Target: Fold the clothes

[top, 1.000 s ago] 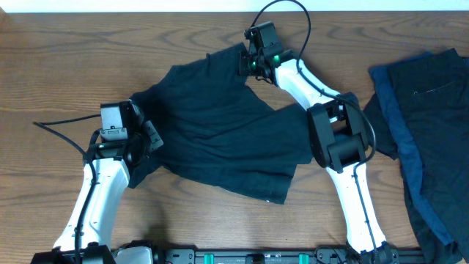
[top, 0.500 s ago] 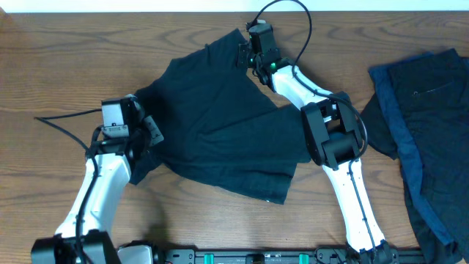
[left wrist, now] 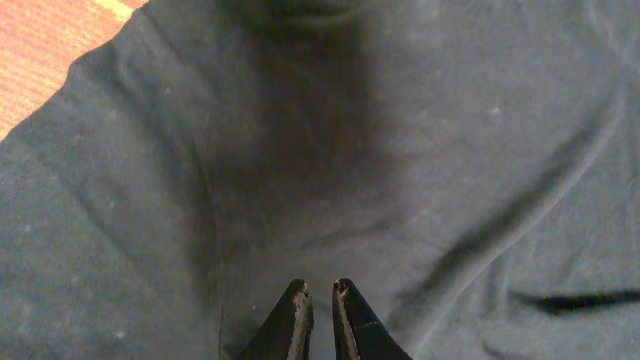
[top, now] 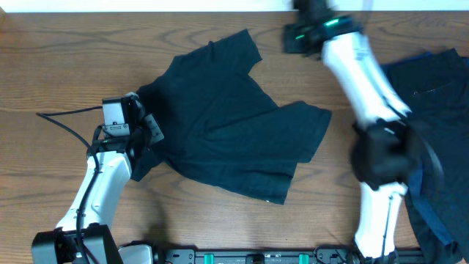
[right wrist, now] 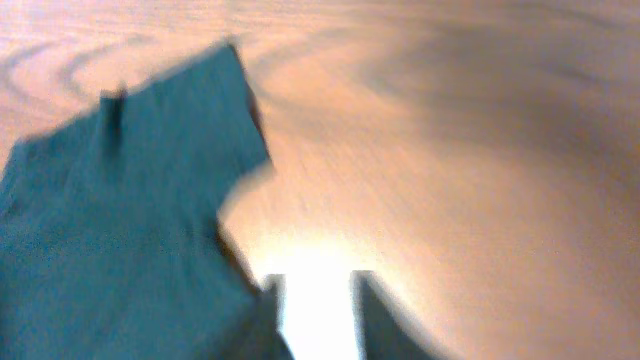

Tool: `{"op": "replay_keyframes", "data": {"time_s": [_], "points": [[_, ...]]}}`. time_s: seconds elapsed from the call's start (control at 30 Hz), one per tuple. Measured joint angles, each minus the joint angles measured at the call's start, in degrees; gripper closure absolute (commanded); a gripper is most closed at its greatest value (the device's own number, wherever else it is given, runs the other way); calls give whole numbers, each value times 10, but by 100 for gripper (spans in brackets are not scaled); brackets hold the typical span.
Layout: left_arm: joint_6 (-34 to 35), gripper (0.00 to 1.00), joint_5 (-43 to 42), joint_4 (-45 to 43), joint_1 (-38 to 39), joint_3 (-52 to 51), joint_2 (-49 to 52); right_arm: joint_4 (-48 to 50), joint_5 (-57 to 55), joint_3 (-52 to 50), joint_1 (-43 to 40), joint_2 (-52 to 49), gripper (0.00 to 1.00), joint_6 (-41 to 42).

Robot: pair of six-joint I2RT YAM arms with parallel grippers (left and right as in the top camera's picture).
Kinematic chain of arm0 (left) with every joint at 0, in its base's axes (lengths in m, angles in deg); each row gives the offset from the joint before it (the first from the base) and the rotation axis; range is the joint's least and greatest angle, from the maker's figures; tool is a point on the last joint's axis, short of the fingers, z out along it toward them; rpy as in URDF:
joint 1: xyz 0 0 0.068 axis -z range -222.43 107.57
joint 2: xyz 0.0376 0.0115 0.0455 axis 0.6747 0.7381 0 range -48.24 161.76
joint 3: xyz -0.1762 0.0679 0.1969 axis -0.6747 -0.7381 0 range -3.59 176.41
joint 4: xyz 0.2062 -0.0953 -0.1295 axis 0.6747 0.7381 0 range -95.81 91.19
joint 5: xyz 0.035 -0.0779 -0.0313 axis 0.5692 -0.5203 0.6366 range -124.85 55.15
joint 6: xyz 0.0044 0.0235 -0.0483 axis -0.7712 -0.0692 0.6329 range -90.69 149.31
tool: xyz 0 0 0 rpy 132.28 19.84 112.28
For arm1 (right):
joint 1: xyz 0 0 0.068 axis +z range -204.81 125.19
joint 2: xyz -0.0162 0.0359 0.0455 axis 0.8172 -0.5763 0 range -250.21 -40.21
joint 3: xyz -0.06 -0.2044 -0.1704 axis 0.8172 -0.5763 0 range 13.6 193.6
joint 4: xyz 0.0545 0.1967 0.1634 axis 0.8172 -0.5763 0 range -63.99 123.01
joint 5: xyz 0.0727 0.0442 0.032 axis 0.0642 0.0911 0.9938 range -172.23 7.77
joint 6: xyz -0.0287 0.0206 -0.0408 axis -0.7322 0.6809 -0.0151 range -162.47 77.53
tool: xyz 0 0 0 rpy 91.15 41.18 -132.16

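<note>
Fold the clothes, spreading stage. A second ago the right gripper was at the far sleeve of the T-shirt. It has since left that sleeve, and the right arm has swung up and to the right, showing as a motion blur at the far edge of the table. The sleeve it drew out now lies flat, and the shirt sits slightly farther from the robot than before. It lies left of centre and mostly open, its near right hem still doubled over. Judged from this layout, the stretching of the far corner is finished and no fold has yet been made.

Right gripper: the wrist view is blurred, but the fingers stand apart with bare wood between them, so it is empty and touches nothing.

Left gripper: it is unmoved at the shirt's left sleeve. In its wrist view the jaws are almost together, and creases in the cloth run towards the tips, so it appears to pinch the fabric.

The remaining clothes, including a brighter blue piece, lie heaped at the right edge.
</note>
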Motion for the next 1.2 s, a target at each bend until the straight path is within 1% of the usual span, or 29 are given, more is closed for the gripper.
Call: {"op": "replay_keyframes", "data": {"time_s": [0.07, 0.13, 0.2, 0.3, 0.37, 0.5, 0.67, 0.87, 1.07, 1.2], "points": [[0, 89, 0, -7, 0, 0, 0, -87, -1, 10, -24, 54, 99, 0], [0, 93, 0, -19, 0, 0, 0, -157, -2, 20, -45, 91, 99, 0], [-1, 94, -1, -42, 0, 0, 0, -193, -2, 19, -53, 99, 99, 0], [-2, 94, -21, -87, 0, 0, 0, -200, 23, -17, -56, 81, 99, -7], [-2, 93, -34, -104, 0, 0, 0, -172, 58, -51, -52, 63, 99, -23], [-2, 93, -46, -108, 3, 0, 1, -87, 120, -114, -26, 29, 99, -47], [-2, 93, -50, -106, 3, 0, 3, -17, 151, -134, 35, 3, 99, -51], [-2, 93, -50, -97, 3, 0, 3, 35, 146, -134, 89, -67, 99, -48], [-2, 93, -50, -92, 3, 0, 3, 89, 132, -135, 94, -135, 99, -38], [-2, 93, -50, -92, 3, 0, 4, 134, 123, -134, 92, -142, 99, -17]]}}
